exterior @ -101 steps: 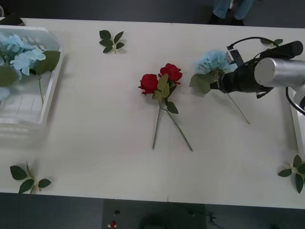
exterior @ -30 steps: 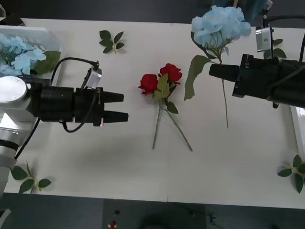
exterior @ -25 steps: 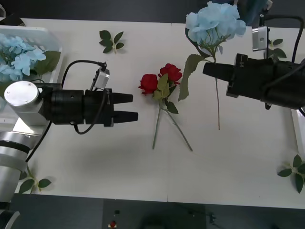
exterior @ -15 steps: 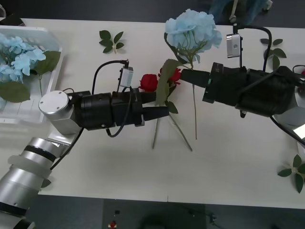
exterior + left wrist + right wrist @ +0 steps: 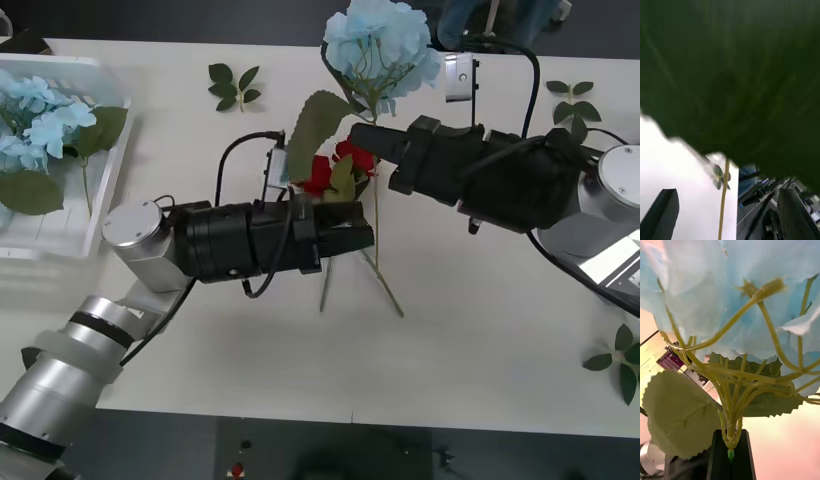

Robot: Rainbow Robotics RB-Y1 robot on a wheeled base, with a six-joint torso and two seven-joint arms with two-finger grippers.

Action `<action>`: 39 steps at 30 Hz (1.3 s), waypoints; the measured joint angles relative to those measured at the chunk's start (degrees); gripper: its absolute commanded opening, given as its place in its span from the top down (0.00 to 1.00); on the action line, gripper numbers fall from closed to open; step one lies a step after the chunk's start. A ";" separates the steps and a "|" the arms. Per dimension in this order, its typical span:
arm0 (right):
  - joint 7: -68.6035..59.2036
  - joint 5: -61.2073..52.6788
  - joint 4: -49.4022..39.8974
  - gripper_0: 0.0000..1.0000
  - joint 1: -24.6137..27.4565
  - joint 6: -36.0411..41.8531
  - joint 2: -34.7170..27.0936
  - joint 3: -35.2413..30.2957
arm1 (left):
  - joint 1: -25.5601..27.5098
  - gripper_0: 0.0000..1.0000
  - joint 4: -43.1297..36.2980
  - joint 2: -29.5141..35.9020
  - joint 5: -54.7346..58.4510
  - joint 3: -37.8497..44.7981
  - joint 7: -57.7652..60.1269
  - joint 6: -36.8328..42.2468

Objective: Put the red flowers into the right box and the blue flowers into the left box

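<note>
My right gripper (image 5: 362, 136) is shut on the stem of a blue flower (image 5: 378, 40) and holds it upright above the table's middle. In the right wrist view its black fingers (image 5: 720, 461) pinch the stem just under the bloom (image 5: 752, 296). My left gripper (image 5: 366, 228) stands open, level with the hanging stem (image 5: 377, 215); in the left wrist view that stem (image 5: 724, 198) runs between its fingers (image 5: 666, 213) and a big leaf (image 5: 730, 75) covers the rest. Two red flowers (image 5: 345, 160) lie on the table behind the left gripper. The left box (image 5: 60, 242) holds several blue flowers (image 5: 40, 120). The right box (image 5: 625, 258) sits at the right edge behind the arm.
Loose leaf sprigs lie at the back left (image 5: 235, 85), at the back right (image 5: 572, 100) and at the front right (image 5: 620, 362). The two arms nearly meet over the table's middle. A person's legs stand beyond the far edge.
The right arm has carried the blue flower leftward to the table's middle. The left arm has reached rightward until its open fingers stand at the hanging stem.
</note>
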 measured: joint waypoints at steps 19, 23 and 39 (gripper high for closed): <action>-0.29 0.00 0.00 1.00 -0.08 0.03 0.24 0.00 | 0.01 1.00 0.00 -3.22 -0.46 -2.43 0.00 -6.89; -0.38 0.01 0.00 1.00 -0.07 0.03 0.24 0.03 | 0.01 1.00 -0.16 -3.22 -0.19 -3.31 0.00 -7.80; -2.11 0.01 0.00 0.00 -0.07 -0.04 0.24 0.02 | 0.04 1.00 -0.16 -1.30 3.11 -3.31 0.00 -8.81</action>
